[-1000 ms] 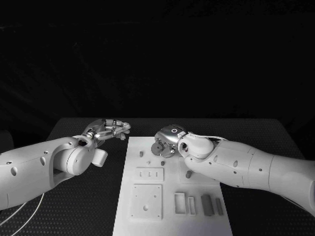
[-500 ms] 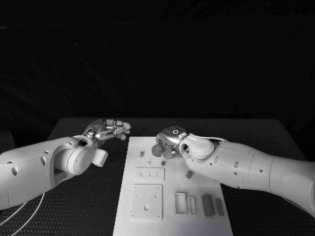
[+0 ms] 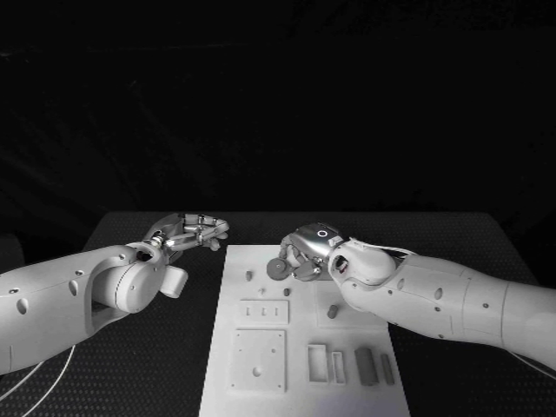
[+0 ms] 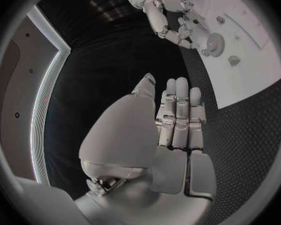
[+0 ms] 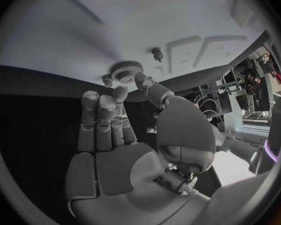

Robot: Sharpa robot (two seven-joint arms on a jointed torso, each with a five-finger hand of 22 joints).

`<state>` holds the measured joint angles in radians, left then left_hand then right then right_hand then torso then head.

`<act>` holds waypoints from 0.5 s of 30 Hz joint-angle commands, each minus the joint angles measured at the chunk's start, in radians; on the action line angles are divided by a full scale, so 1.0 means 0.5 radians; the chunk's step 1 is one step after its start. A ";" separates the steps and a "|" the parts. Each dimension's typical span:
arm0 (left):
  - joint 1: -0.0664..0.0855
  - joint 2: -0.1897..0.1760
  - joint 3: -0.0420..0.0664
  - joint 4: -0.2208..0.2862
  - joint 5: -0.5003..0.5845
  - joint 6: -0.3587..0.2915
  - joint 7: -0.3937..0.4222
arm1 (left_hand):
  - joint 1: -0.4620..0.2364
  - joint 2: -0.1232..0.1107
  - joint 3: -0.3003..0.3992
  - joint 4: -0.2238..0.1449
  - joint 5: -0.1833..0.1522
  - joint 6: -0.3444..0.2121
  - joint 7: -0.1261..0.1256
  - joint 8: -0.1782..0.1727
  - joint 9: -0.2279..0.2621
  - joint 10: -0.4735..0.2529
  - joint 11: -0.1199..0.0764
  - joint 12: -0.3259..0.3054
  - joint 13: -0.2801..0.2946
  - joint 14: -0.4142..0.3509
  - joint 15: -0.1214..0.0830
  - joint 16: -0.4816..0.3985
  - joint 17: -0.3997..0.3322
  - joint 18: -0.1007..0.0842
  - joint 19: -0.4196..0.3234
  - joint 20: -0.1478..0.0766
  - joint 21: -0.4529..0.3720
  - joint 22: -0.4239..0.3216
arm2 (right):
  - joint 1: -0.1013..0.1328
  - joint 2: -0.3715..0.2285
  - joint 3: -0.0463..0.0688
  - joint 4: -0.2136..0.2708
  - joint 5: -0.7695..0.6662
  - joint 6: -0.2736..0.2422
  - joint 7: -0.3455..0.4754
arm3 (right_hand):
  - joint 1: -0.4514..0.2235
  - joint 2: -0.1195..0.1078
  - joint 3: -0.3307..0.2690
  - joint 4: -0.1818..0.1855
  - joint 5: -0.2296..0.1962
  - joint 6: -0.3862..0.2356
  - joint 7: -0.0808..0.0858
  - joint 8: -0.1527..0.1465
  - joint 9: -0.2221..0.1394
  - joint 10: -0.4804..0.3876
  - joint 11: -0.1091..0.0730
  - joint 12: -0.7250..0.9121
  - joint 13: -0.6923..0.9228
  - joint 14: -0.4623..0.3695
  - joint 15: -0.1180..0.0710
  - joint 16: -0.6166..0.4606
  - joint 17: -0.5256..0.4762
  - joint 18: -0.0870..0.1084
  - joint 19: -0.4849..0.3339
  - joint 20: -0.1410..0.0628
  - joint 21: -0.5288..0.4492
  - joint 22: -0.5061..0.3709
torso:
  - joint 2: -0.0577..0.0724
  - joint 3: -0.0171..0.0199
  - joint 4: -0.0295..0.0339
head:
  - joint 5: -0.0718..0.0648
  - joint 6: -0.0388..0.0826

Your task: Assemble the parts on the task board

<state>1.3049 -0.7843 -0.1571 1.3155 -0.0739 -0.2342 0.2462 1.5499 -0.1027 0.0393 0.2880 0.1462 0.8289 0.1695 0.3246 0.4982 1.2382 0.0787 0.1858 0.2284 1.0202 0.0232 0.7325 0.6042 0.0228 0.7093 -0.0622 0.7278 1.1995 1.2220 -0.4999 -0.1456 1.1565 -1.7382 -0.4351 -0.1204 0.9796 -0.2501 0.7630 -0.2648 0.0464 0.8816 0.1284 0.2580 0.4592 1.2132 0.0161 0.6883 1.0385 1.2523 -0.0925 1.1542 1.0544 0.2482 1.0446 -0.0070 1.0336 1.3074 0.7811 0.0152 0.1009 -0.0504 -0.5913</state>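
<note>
Grey gear (image 5: 125, 69) at right hand (image 3: 306, 252) fingertips, on task board (image 3: 291, 382).

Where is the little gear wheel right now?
The gear sits at the far end of the white board, right by the fingers of the right hand. The head view shows it.

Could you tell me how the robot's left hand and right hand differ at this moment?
The left hand hangs over the black table, beside the white board; the right hand is over the board's far end. The left hand holds nothing, its fingers bent and together; the right hand's fingertips are at a small gear, though whether they grip it is unclear. Both are silver hands on white arms.
</note>
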 commanded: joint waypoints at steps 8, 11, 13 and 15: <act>0.002 0.012 0.001 -0.051 0.007 0.042 0.031 | -0.015 -0.001 0.011 0.003 -0.008 0.006 0.009 -0.011 0.004 0.005 0.002 -0.011 0.003 -0.007 0.000 -0.013 -0.003 0.034 0.000 -0.023 0.010 -0.003 | 0.096 -0.315 0.095 0.231 0.675 -0.009 0.387 | 0.009 0.011 0.000 0.008 0.013 0.037 0.004 0.015 0.005 -0.001 0.000 0.020 -0.006 0.004 0.004 0.006 -0.005 0.027 -0.003 -0.003 0.003 -0.004 | -0.019 0.0187 -0.050 | 0.014 0.040; 0.001 0.027 0.000 -0.080 0.007 0.051 0.033 | -0.007 0.004 0.013 0.002 -0.007 0.025 -0.002 -0.003 0.010 0.027 -0.008 -0.003 0.010 -0.008 0.000 -0.014 -0.003 0.033 -0.003 -0.024 0.012 -0.006 | 0.102 -0.406 0.111 0.250 0.850 0.099 0.493 | -0.008 0.047 -0.043 -0.011 0.029 0.052 0.003 0.024 0.008 -0.025 -0.002 0.021 -0.008 -0.018 0.004 0.007 -0.003 0.027 -0.018 0.003 0.002 0.000 | -0.029 0.0264 -0.068 | 0.015 0.044; 0.000 0.038 0.000 -0.102 0.007 0.059 0.035 | -0.005 0.006 0.013 0.002 -0.007 0.033 -0.006 0.000 0.013 0.038 -0.013 0.001 0.014 -0.009 0.000 -0.014 -0.003 0.032 -0.005 -0.024 0.014 -0.007 | 0.102 -0.463 0.113 0.244 0.937 0.151 0.542 | -0.011 0.080 -0.084 -0.038 0.049 0.052 0.003 0.023 0.005 -0.041 0.000 0.030 -0.008 -0.035 0.005 0.015 0.001 0.027 -0.035 0.008 0.002 0.005 | -0.038 0.0311 -0.080 | 0.014 0.046; -0.001 0.042 -0.001 -0.112 0.007 0.062 0.036 | -0.004 0.009 0.012 0.003 -0.007 0.044 -0.010 0.004 0.016 0.050 -0.018 0.005 0.018 -0.009 0.000 -0.014 -0.003 0.031 -0.007 -0.024 0.015 -0.009 | 0.103 -0.502 0.113 0.222 0.987 0.200 0.574 | -0.004 0.095 -0.128 -0.050 0.094 0.044 0.008 0.018 0.002 -0.064 0.006 0.038 -0.009 -0.057 0.009 0.022 0.005 0.027 -0.058 0.015 0.003 0.012 | -0.045 0.0352 -0.090 | 0.013 0.044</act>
<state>1.3043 -0.7651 -0.1578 1.2618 -0.0739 -0.2274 0.2485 1.5499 -0.1027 0.0393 0.2879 0.1462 0.8436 0.1622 0.3246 0.5057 1.2565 0.0713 0.1858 0.2368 1.0202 0.0232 0.7285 0.6042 0.0228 0.7092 -0.0622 0.7317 1.1958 1.2740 -0.7490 -0.0891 1.2701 -1.3688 -0.4137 0.0797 0.9794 -0.2072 0.7011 -0.2878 0.0909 0.9021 0.1291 0.2632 0.4613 1.1871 0.0169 0.7040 1.0353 1.2282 -0.0871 1.1601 1.0558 0.2481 1.0194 -0.0001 1.0339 1.3081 0.7654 0.0284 0.0669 -0.0431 -0.5693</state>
